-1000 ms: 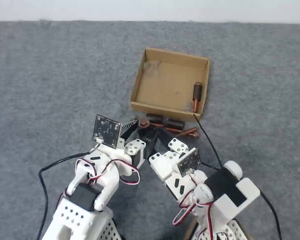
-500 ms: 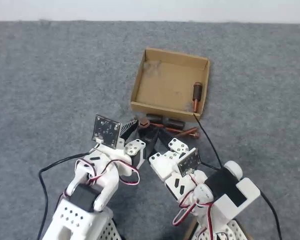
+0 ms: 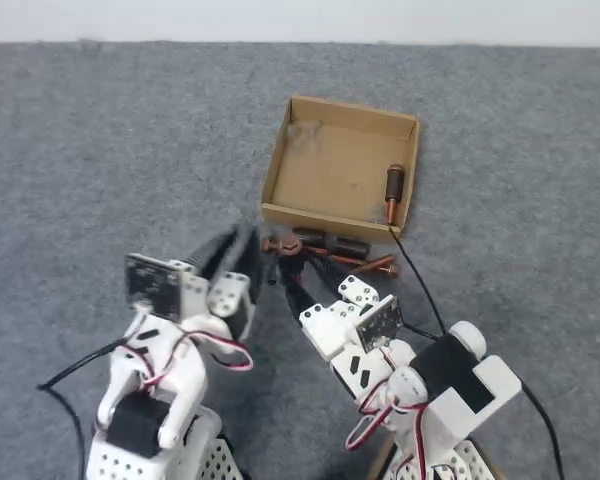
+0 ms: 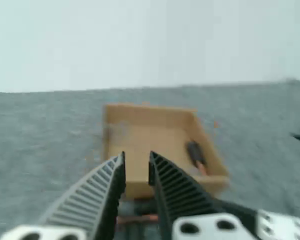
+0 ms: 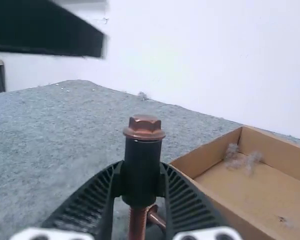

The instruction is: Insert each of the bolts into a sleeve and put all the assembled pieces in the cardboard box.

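My right gripper [image 5: 140, 190] is shut on a black sleeve [image 5: 140, 167] with a copper bolt [image 5: 143, 128] through it; the hex head sits on top and the shank sticks out below. In the high view this gripper [image 3: 285, 258] holds the piece just in front of the cardboard box [image 3: 280, 165]. One assembled piece [image 3: 393, 193] lies inside the box at its right wall. My left gripper [image 4: 136, 165] is open by a narrow gap with nothing in it, and stands beside the right one [image 3: 246, 243], facing the box [image 4: 115, 150].
Two loose black sleeves [image 3: 326, 240] and copper bolts [image 3: 376, 266] lie on the grey carpet against the box's near wall. A black cable [image 3: 415, 285] runs from the box corner toward the right arm. Open carpet lies to the left and right.
The left arm has swung away to the left from the right gripper and its fingers have come off the piece. The right arm has kept still with the bolt and sleeve.
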You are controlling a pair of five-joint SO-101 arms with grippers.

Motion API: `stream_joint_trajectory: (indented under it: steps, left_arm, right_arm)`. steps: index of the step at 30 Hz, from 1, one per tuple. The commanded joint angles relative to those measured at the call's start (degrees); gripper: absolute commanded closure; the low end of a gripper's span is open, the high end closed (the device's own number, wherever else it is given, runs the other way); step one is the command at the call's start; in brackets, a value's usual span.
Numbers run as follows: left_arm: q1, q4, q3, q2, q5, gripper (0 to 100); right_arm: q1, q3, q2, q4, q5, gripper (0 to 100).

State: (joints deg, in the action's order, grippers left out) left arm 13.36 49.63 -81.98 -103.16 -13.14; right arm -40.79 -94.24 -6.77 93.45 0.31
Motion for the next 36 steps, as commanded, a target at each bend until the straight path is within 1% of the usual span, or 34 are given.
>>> stream_joint_trajectory:
  steps: [1,5,8,11,14,15,21,24,27,28,32,36]
  left_arm:
    - [-9.58,-4.75,3.74,-1.49,0.18,93]
    - [-18.55,-5.36,3.38,-1.49,0.09,93]
    - [-22.51,-5.27,1.19,-1.41,0.00,93]
    - [-23.47,-5.27,-4.09,-1.41,0.18,94]
    - [-23.47,-5.36,-8.13,-1.41,0.35,99]
    - [-23.74,-5.36,-9.10,-1.41,0.35,99]
    - [-29.27,-5.27,-14.55,-1.41,0.18,99]
    - [-31.30,-1.32,-14.55,-1.41,0.00,99]
    - [-31.21,6.15,-14.55,-1.41,0.18,99]
    - [-31.30,7.74,-14.55,-1.41,0.26,99]
    - [-31.30,7.65,-14.55,-1.41,0.26,99]
    - [-31.47,7.65,-14.55,-1.41,0.26,99]
  right_arm:
    - [1.80,-0.88,0.48,-0.04,0.88,99.1]
    - [2.15,-0.70,0.40,-0.13,0.88,99.1]
    - [2.68,-0.70,0.40,-0.13,0.88,99.1]
    - [2.68,-0.70,0.40,-0.13,0.88,99.1]
    - [2.77,-0.79,0.40,-0.13,0.88,99.1]
    - [2.77,-0.79,0.40,-0.13,0.88,99.1]
    - [3.82,-0.88,0.40,-0.13,0.88,99.1]
    - [5.67,-0.70,0.48,0.31,0.88,99.1]
    - [6.99,-0.70,0.92,0.40,0.88,99.1]
    - [7.87,-0.70,1.01,0.48,0.88,99.1]
    - [13.05,1.41,0.92,3.74,0.88,99.1]
    - [19.30,6.42,0.92,4.00,0.88,99.1]
